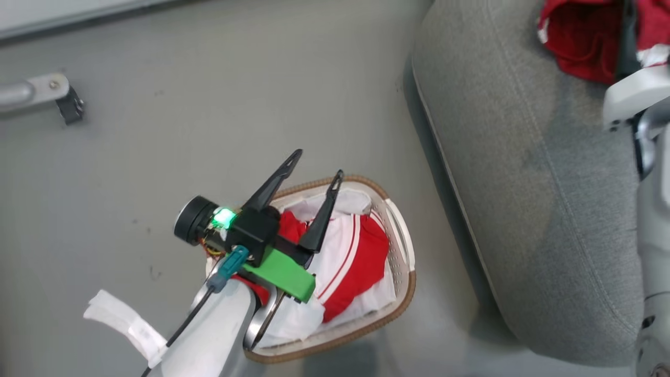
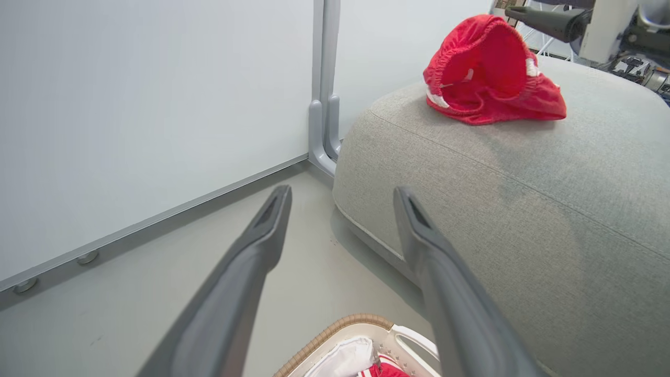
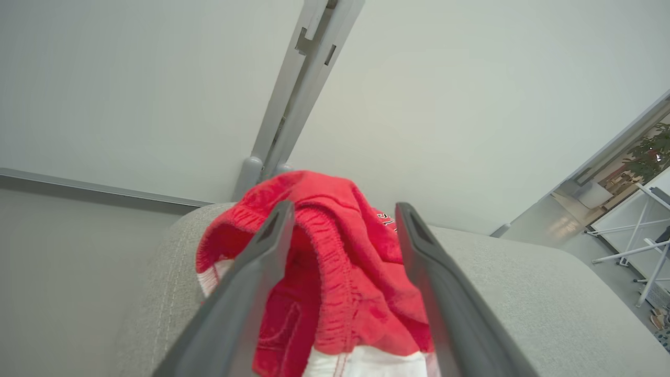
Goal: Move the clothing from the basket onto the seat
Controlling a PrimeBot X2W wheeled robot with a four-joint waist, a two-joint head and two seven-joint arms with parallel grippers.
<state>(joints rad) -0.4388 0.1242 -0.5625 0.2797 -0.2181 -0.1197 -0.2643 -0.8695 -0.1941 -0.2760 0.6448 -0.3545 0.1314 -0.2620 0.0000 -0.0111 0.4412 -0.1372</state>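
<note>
The left gripper [image 1: 319, 163] hangs over the far left part of the basket [image 1: 409, 285], its two dark fingers spread wide with nothing between them; from its own wrist view the left gripper [image 2: 343, 192] frames bare floor [image 2: 314, 272] and the seat's near corner. The basket stands on the floor just left of the seat [image 1: 523, 183], and it holds a red garment with white stripes [image 1: 361, 256] bundled together with plain white cloth [image 1: 293, 319]. A second piece of the clothing, red shorts with an elastic waistband [image 1: 581, 42], lies crumpled on the far right part of the seat's top [image 2: 523, 199], well apart from the basket. In the left wrist view the red shorts [image 2: 492, 73] rest on the cushion with their waistband gaping open, and one dark finger [image 2: 544, 22] of the right arm points at their upper edge. The right gripper [image 3: 344, 207] is released: its fingers stand far apart, and the red shorts [image 3: 335, 272] bulge up between them on the grey cushion [image 3: 523, 277] without being pinched. Behind the seat rises a white wall panel [image 2: 157, 104] with a grey metal post [image 2: 325, 78].
</note>
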